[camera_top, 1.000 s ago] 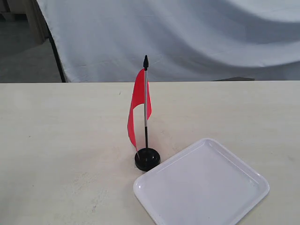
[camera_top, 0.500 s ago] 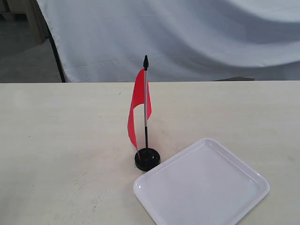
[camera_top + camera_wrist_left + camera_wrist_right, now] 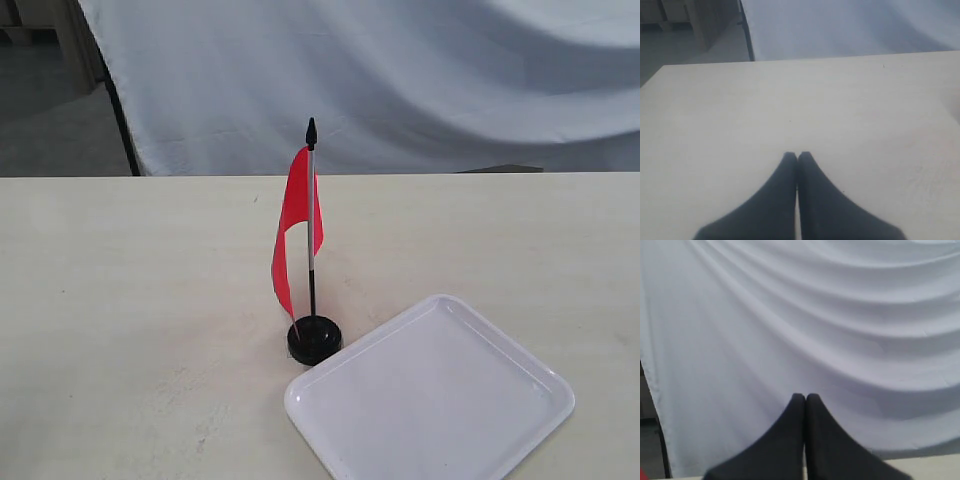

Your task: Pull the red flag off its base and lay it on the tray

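The red flag (image 3: 292, 228) stands upright in its small round black base (image 3: 314, 339) near the middle of the pale table in the exterior view. Right of the base, almost touching it, lies the white square tray (image 3: 432, 393), with nothing on it. Neither arm shows in the exterior view. My left gripper (image 3: 797, 156) is shut, fingertips pressed together over bare tabletop, with no task object near it. My right gripper (image 3: 805, 397) is also shut and faces the white backdrop cloth; a sliver of red shows at the lower corner of that view.
The pale wooden table (image 3: 120, 300) stretches wide on both sides of the flag. A white cloth backdrop (image 3: 400, 80) hangs behind the table's far edge. A dark pole (image 3: 120, 120) stands at the cloth's left edge.
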Tool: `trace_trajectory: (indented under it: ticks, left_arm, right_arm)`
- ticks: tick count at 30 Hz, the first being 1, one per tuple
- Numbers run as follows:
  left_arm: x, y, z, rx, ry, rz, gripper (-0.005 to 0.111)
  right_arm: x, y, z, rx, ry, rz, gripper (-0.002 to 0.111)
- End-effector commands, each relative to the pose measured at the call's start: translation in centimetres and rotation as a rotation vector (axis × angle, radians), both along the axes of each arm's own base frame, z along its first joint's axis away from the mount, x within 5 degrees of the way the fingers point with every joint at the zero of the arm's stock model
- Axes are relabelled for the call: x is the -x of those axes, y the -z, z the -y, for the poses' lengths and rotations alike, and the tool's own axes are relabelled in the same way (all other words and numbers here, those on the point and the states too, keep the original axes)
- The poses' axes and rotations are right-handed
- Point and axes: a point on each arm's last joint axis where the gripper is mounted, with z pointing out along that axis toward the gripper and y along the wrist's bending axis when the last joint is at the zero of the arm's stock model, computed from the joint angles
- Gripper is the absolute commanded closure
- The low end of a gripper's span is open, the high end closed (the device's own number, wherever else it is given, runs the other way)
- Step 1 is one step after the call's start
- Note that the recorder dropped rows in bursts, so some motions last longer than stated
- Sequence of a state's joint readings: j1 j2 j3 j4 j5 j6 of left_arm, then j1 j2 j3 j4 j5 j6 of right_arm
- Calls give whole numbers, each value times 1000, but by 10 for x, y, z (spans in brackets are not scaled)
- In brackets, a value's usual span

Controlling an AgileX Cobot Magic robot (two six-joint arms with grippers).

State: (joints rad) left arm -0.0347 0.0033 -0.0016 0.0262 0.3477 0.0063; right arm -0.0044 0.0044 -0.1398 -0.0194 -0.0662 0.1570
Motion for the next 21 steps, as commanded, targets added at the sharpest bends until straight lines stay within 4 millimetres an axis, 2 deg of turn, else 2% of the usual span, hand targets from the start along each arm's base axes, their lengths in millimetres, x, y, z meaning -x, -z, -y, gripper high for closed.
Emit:
trace_trajectory:
  ticks: [1, 7, 11, 15, 19, 21]
  left_arm:
    - [0, 0, 0, 4, -4, 6, 107]
    - [0, 0, 0, 4, -4, 6, 107]
    - [0, 0, 0, 4, -4, 6, 107]
    - [0, 0, 0, 4, -4, 6, 107]
    - [0, 0, 0, 4, -4, 6, 107]
    - [0, 0, 0, 4, -4, 6, 107]
  right_arm:
    - [8, -22, 0, 21, 12, 14, 109]
    - [-5, -32, 1, 19, 14, -170, 109]
    - [-22, -34, 1, 20, 14, -283, 109]
    - [-39, -33, 1, 44, 13, -475, 109]
    - [-55, -33, -1, 122, -13, -527, 108]
    - [-61, -31, -4, 132, -43, -543, 101]
